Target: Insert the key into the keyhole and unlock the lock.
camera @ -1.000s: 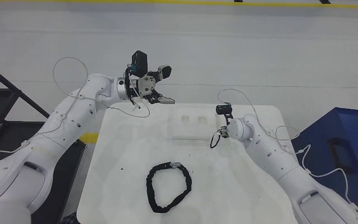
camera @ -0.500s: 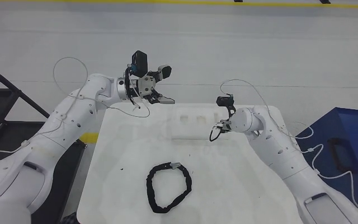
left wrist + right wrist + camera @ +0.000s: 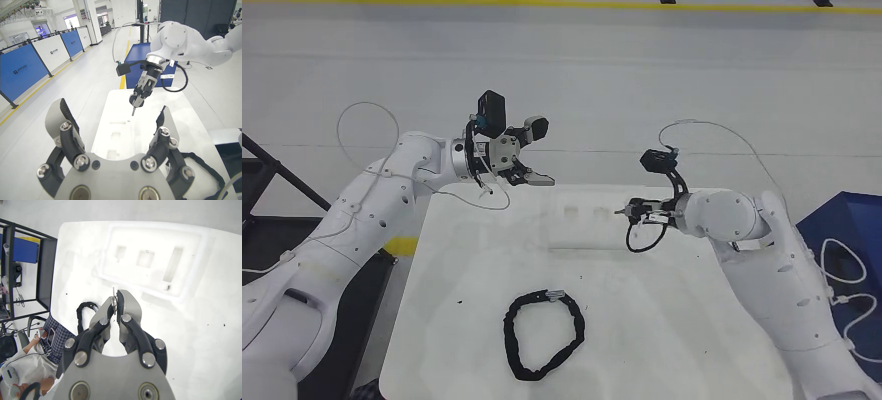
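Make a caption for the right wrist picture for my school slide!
Right pincer pinching a small key by the white foam tray, black chain lock waiting on the table.

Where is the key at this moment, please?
The key is clamped in the right pincer, in the air at the right end of the white foam tray; the chain lock lies apart, nearer the robot.

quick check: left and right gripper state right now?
Left gripper: open, holding nothing.
Right gripper: closed on the key.
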Controlling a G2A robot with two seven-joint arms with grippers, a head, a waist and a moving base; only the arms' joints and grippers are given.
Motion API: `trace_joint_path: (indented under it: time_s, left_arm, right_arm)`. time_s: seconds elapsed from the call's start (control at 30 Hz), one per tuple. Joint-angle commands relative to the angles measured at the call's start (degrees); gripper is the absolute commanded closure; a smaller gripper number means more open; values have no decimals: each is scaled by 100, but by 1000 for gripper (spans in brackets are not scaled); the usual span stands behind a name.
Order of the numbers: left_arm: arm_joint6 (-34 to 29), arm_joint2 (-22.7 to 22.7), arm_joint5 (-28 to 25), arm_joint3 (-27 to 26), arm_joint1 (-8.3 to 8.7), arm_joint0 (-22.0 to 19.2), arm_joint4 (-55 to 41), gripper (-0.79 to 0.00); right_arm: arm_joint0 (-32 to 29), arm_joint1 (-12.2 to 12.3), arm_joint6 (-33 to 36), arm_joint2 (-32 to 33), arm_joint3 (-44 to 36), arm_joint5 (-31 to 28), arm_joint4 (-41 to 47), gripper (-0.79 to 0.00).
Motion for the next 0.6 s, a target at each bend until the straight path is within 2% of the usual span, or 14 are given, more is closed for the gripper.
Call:
trace_joint_path:
  time_s: [0.0,0.3,0.57]
  left_arm:
    - [0,0,0,0,0,0,-1,-785]
    - [0,0,0,0,0,0,-1,-785]
    - [0,0,0,0,0,0,-1,-785]
  right_arm:
    - [-139,38,14,149,-369,29,-29,0]
    - [-887,205,-119,1067,-1781,-73,127,0]
    - [-1439,297,-491,1748,-2349,-291,309,0]
